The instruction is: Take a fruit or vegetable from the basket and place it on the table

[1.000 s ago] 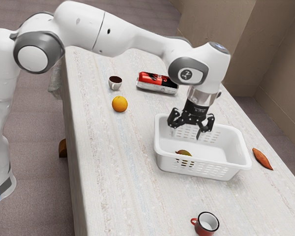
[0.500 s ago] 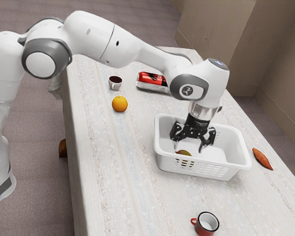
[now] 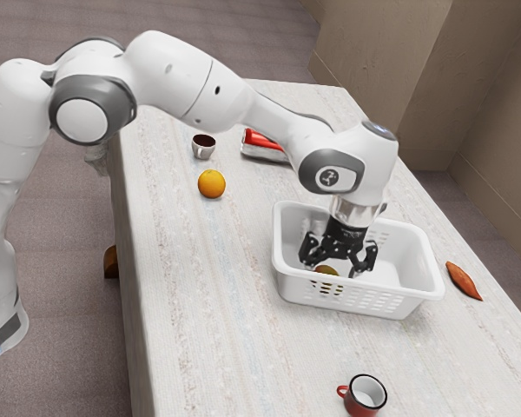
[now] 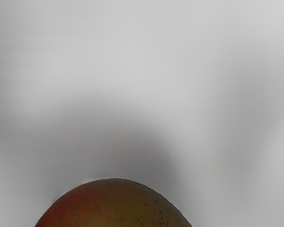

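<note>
one mango [image 3: 327, 270], red-green, lies in the white basket [image 3: 292, 285], where the black gripper [image 3: 333, 271] hangs inside the basket with fingers parted; the step appears to be grasping, and next calls for centring, closing, then lifting above the basket's rim.

So we've got a round-topped, smooth-skinned red-brown and olive-green fruit [image 4: 116, 203] in our hand camera, looking pretty mango-ish to us. The reddish side blends into the greener one, and we can spot little dark specks on the green part. Behind it we're seeing a smooth, pale grey-white surface [image 4: 132, 47], kinda hazy, with a soft dark grey shadow [image 4: 104, 137] hugging the fruit's curve. There's another fainter grey patch [image 4: 248, 94] well apart from the fruit.
</note>
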`<action>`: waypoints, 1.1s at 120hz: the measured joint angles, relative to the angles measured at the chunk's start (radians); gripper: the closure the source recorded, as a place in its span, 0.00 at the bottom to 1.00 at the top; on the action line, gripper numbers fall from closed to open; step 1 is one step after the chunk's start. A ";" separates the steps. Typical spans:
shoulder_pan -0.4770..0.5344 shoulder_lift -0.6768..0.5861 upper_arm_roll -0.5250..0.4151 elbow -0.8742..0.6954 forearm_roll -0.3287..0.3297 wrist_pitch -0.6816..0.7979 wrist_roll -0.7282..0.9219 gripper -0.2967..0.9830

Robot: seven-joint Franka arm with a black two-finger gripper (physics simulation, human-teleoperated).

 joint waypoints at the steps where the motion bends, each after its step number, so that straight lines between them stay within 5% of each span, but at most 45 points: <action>1: 0.000 0.000 0.000 0.000 -0.001 0.001 0.000 0.27; 78: 0.002 0.021 0.001 0.000 -0.026 0.010 0.001 0.55; 105: -0.003 -0.034 0.012 0.000 -0.016 0.009 -0.019 0.55; 132: -0.081 -0.129 0.020 0.125 0.129 0.006 -0.041 0.56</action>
